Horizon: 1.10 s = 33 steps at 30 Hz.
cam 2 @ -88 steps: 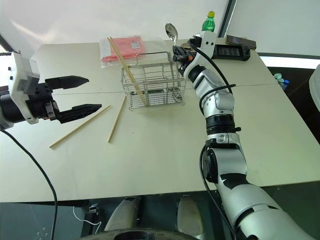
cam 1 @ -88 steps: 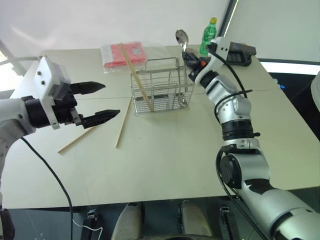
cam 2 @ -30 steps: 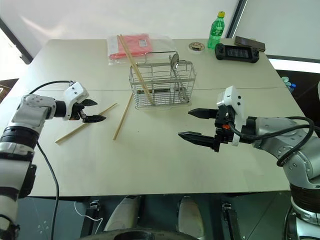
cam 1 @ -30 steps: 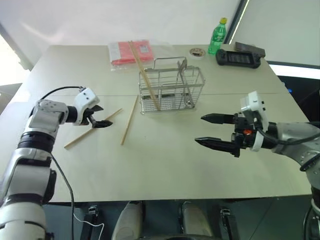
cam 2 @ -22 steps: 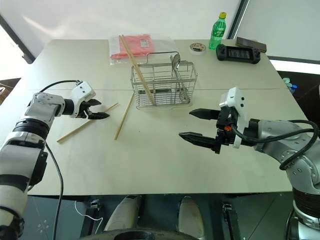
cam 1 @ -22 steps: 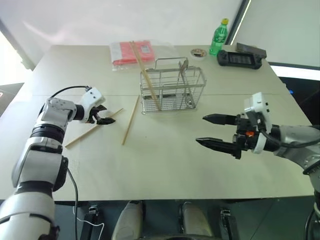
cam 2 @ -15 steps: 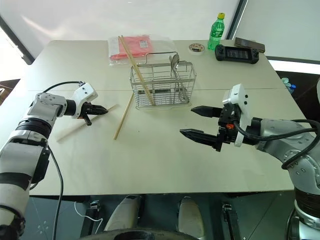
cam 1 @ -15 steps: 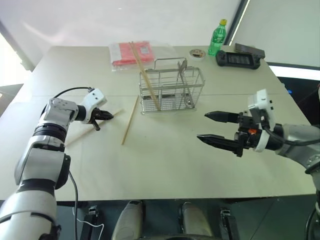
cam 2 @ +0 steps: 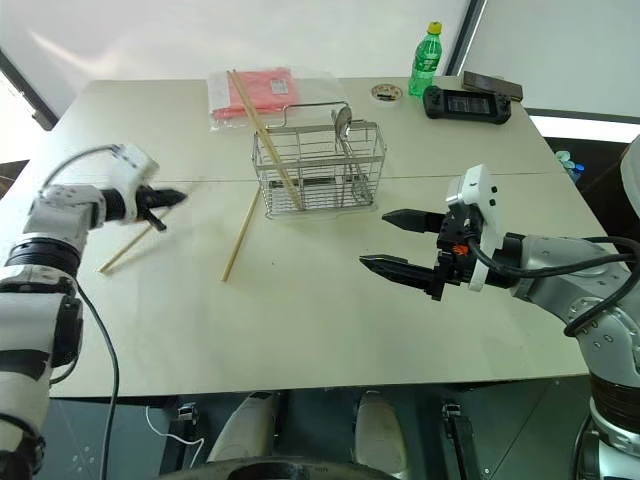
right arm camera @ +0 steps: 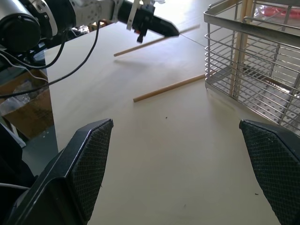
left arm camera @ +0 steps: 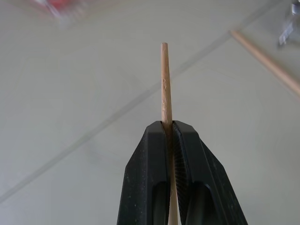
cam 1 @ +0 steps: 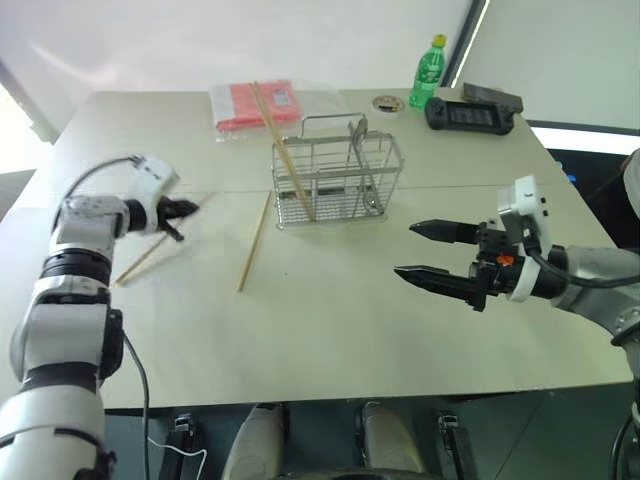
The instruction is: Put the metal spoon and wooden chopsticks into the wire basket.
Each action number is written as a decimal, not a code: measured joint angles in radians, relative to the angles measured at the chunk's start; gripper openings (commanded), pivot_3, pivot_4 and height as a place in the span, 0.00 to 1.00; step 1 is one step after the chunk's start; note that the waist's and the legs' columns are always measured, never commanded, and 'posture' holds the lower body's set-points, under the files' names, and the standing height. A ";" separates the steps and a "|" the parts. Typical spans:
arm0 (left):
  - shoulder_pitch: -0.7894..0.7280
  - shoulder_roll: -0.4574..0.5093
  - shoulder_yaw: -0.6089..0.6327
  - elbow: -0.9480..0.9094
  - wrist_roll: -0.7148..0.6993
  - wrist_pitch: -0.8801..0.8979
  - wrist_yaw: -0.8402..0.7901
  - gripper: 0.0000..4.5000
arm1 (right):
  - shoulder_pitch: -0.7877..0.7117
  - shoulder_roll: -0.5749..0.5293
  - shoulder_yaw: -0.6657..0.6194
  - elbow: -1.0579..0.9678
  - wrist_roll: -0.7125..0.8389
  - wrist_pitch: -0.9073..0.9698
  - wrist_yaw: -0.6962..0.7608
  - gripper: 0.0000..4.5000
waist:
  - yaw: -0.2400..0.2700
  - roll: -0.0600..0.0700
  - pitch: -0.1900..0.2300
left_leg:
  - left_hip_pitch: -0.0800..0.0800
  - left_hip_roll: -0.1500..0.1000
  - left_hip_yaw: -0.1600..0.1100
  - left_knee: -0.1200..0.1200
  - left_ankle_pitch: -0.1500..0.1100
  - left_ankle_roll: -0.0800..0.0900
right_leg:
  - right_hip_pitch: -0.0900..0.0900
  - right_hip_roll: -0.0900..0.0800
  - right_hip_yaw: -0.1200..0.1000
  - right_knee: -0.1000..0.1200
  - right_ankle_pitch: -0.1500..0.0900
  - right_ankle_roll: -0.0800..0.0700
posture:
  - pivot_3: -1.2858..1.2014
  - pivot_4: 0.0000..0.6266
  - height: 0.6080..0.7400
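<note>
The table [cam 1: 330, 330] is in sight at its near edge. On it the wire basket [cam 1: 337, 182] holds two leaning chopsticks [cam 1: 283, 150] and the metal spoon [cam 2: 345, 135], its bowl half lost among the wires. Four wooden chopsticks in all: a third [cam 1: 253, 243] lies flat beside the basket, and the left gripper [left arm camera: 167, 129] is clamped on the fourth [left arm camera: 165, 84], lifted and blurred. The right gripper [cam 1: 432, 253] hangs spread wide, empty.

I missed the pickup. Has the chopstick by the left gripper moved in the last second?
Yes. The left gripper has shut on that chopstick and lifted its near end off the table; the loose chopstick stays flat.
</note>
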 measured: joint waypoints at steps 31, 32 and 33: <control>-0.284 -0.496 0.229 -0.387 -0.420 0.086 0.433 0.00 | 0.091 0.015 -0.046 -0.059 0.078 0.004 -0.140 1.00 | 0.003 -0.002 -0.001 | 0.002 -0.001 0.000 0.002 0.001 -0.001 | 0.005 0.000 0.000 -0.002 0.001 0.002 | 0.52 0.24 0.86; -0.296 -0.504 0.227 -0.362 -0.414 0.065 0.423 0.00 | 0.095 0.016 -0.048 -0.066 0.083 0.004 -0.147 1.00 | 0.003 -0.002 -0.001 | 0.002 -0.001 0.000 0.002 0.001 -0.001 | 0.005 0.000 0.000 -0.003 0.001 0.002 | 0.52 0.24 0.86; -0.304 -0.510 0.222 -0.338 -0.407 0.045 0.412 0.00 | 0.097 0.016 -0.050 -0.070 0.089 0.004 -0.153 1.00 | 0.003 -0.001 -0.001 | 0.002 -0.001 0.000 0.002 0.001 -0.001 | 0.005 0.000 0.000 -0.003 0.001 0.002 | 0.52 0.24 0.86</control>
